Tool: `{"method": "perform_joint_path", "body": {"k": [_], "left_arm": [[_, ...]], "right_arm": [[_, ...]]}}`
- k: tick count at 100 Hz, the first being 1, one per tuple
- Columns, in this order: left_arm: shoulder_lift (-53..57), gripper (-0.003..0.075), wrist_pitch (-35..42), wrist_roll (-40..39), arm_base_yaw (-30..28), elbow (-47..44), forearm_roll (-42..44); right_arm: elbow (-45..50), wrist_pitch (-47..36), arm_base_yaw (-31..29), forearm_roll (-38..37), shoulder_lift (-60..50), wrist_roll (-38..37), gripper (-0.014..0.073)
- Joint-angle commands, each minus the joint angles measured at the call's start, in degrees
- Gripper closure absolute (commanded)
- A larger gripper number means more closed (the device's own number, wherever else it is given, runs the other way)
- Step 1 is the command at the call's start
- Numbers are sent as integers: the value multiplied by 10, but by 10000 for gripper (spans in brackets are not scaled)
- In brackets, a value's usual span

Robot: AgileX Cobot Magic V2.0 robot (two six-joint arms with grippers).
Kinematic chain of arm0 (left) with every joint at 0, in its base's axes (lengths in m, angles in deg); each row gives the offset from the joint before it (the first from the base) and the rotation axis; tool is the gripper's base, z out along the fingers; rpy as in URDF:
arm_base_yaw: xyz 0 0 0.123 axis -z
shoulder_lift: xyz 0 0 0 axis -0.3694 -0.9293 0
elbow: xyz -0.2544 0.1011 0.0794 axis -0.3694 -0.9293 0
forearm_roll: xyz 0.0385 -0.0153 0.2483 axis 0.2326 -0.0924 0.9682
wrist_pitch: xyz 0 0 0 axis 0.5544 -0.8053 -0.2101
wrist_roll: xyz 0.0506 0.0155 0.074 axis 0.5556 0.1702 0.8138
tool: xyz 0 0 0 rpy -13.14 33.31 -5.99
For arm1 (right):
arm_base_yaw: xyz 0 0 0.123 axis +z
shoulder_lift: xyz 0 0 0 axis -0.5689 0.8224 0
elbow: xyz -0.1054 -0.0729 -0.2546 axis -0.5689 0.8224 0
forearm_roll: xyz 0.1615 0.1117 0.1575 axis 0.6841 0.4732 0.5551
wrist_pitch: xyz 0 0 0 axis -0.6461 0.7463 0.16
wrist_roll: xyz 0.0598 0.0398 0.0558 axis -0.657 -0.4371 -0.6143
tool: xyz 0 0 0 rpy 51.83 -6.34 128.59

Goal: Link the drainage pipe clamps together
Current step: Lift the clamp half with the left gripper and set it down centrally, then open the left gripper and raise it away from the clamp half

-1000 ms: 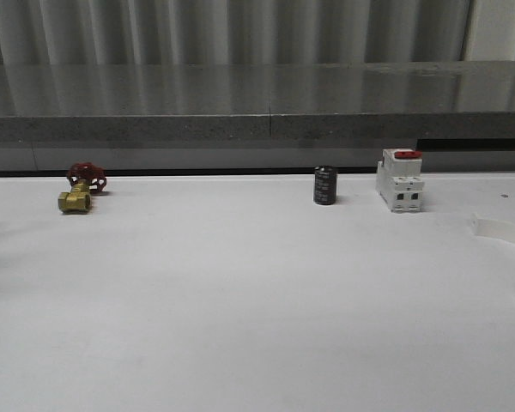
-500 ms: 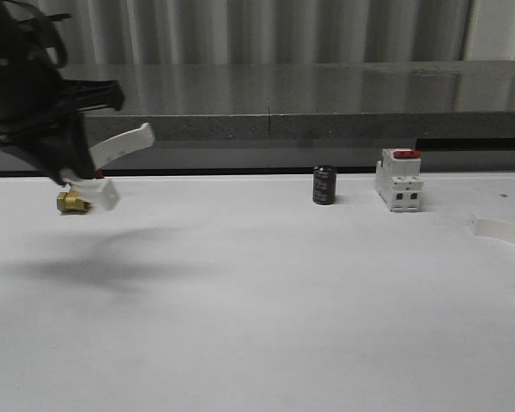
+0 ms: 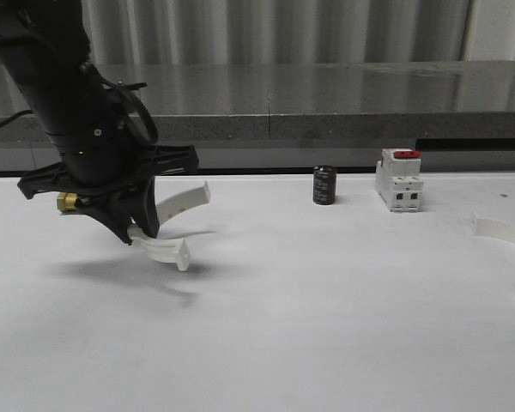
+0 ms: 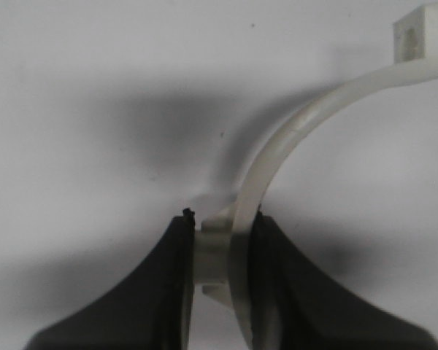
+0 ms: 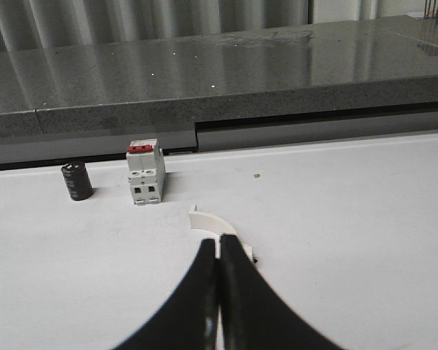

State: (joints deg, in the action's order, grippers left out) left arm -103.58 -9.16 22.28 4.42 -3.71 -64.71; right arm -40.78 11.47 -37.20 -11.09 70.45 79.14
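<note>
Clamp half (image 3: 173, 225) is hanging above the worktop (image 3: 326, 309), pinched at mid-arc in the left tool (image 4: 220, 262), flanged ends pointing right. Since earlier, it is sitting lower and further right. Right tool (image 5: 217, 292) is pressed together; second half (image 3: 498, 228) is lying far right.

Second clamp half (image 3: 504, 230) (far right) is cut off by the frame edge.

White table (image 3: 326, 326), black cylinder (image 3: 324, 185) upright near its far edge, white block with red top (image 3: 400, 179) just right of it, brass fitting (image 3: 67, 202) far left, grey stone ledge (image 3: 326, 99) behind, corrugated wall (image 3: 275, 30) beyond.
</note>
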Motion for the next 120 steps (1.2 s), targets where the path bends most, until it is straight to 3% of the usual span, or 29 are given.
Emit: {"method": "perform_joint_path", "body": {"k": [1,54,66,73,81,91,98,120], "left_arm": [[18,739,16,-9,11,24,0],[-12,725,16,-9,18,26,1],[-12,598,16,-9,18,26,1],[-12,469,16,-9,18,26,1],[-12,266,16,-9,18,26,1],[-12,85,16,-9,18,26,1],[-12,37,16,-9,18,26,1],[18,50,15,15,18,26,4]], "right_arm": [[-9,-47,-4,3,-11,3,662],[-9,-47,-4,3,-11,3,662],[-9,-47,-4,3,-11,3,662],[-9,-47,-4,3,-11,3,662],[-9,-47,-4,3,-11,3,662],[-9,-47,-4,3,-11,3,662],[-9,-47,-4,3,-11,3,662],[-9,-47,-4,3,-11,3,662]]}}
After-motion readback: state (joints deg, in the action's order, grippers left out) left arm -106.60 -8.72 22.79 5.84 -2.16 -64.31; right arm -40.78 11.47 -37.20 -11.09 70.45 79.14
